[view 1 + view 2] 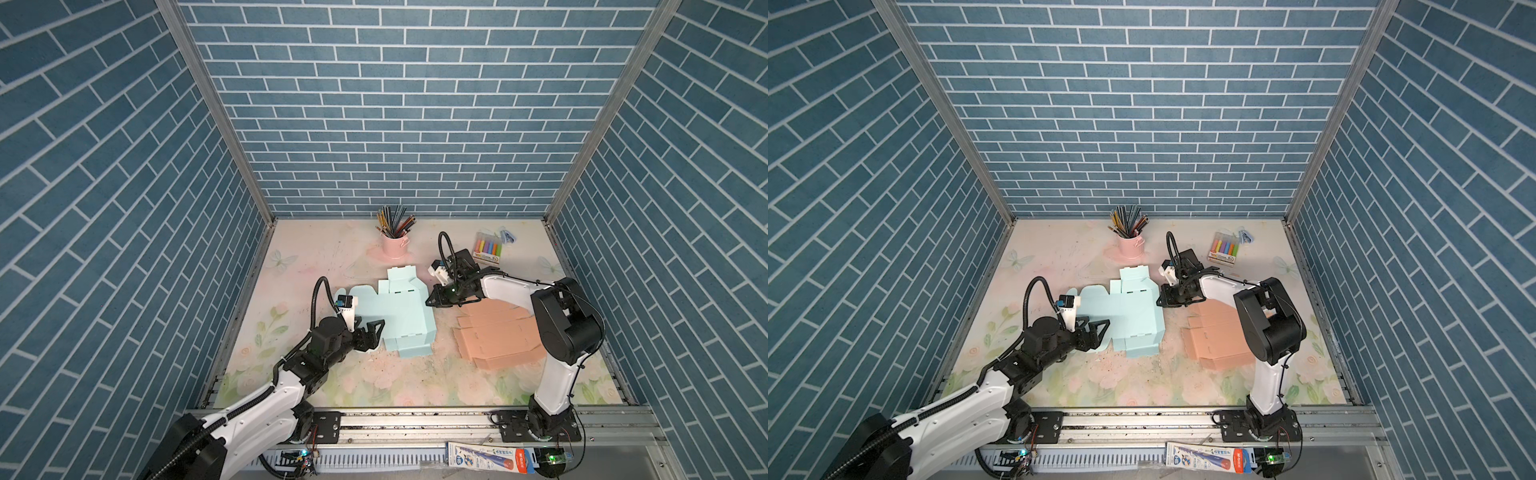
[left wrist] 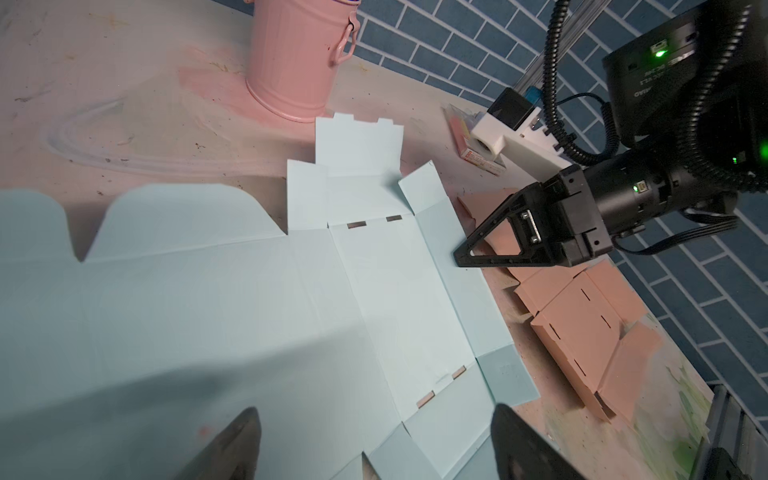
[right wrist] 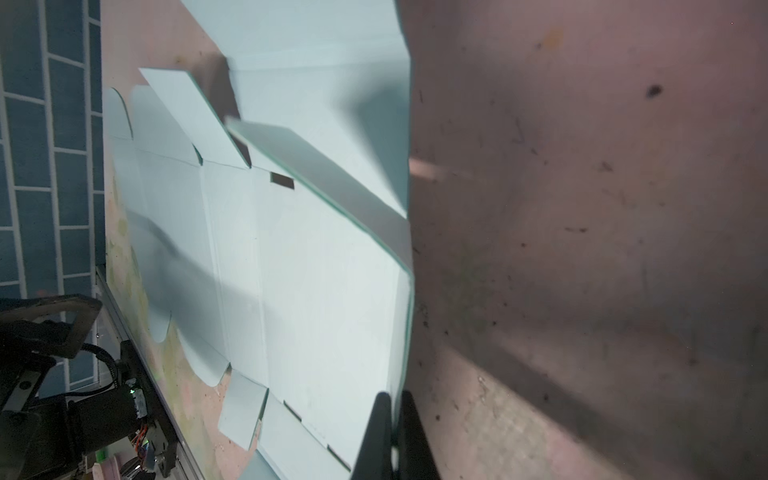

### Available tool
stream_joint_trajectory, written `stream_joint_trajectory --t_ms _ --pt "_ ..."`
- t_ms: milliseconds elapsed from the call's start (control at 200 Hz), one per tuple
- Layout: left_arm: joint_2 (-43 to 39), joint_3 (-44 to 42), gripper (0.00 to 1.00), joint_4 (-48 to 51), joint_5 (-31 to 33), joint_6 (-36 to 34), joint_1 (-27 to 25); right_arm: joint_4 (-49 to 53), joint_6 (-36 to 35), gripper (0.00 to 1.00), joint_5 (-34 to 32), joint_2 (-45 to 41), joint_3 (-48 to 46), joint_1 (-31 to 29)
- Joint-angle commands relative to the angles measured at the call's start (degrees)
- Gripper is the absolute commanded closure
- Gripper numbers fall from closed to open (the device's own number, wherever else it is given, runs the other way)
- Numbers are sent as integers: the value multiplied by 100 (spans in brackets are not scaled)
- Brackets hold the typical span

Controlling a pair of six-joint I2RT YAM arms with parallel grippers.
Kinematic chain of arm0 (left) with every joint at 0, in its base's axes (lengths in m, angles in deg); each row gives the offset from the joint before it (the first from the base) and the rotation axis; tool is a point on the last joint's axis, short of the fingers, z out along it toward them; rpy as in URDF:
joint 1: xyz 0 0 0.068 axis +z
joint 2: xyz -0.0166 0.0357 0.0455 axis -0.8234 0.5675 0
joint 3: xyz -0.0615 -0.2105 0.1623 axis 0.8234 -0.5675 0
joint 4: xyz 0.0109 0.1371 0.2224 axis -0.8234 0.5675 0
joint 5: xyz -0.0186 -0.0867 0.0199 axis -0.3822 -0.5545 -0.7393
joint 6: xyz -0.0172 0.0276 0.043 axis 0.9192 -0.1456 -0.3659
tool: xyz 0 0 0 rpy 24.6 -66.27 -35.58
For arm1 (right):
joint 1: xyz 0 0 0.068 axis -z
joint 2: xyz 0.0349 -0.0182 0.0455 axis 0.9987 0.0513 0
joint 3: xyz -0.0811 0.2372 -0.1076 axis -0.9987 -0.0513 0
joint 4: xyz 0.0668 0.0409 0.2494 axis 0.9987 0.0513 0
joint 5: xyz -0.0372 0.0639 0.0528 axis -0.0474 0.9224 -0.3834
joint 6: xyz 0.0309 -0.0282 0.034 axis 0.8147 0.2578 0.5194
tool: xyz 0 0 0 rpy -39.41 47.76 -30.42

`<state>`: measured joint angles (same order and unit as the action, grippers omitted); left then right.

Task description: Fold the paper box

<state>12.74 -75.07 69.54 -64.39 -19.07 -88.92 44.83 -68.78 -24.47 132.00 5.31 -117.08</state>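
Left gripper [image 1: 379,334] hangs with its jaws spread wide over the left part of the light blue paper box [image 1: 405,318], gripping nothing. From above it is impossible to tell whether it touches the sheet. In the left wrist view only its two fingertips [image 2: 241,436] show, blurred and cut off by the frame edge. The box lies unfolded and mostly flat in the middle of the table [image 1: 332,374]. In both top views that gripper covers part of its left flaps. Behind the box stands a pink bucket [image 1: 395,247] of pencils. At the box's right edge the right gripper [image 1: 428,301] is clenched on the side panel. In the right wrist view the sheet's edge runs in between the two closed fingers [image 3: 376,419], though the nip itself is blurred and partly cut off. Right of it lie salmon flat cartons [image 1: 494,336], their far side hidden behind the right arm. A marker pack [image 1: 489,249] lies near the back wall.
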Motion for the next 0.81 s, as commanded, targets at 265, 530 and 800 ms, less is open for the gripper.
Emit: stream_joint_trajectory --t_ms 265,530,800 --pt "214 276 13 121 4 -8 53 -145 -198 73 210 332 44 58" --pt "375 474 13 210 -24 -42 48 -1379 725 69 487 -239 -1051 62" --pt "612 609 13 98 -139 -53 54 -2066 1171 77 490 -567 -1754 42"
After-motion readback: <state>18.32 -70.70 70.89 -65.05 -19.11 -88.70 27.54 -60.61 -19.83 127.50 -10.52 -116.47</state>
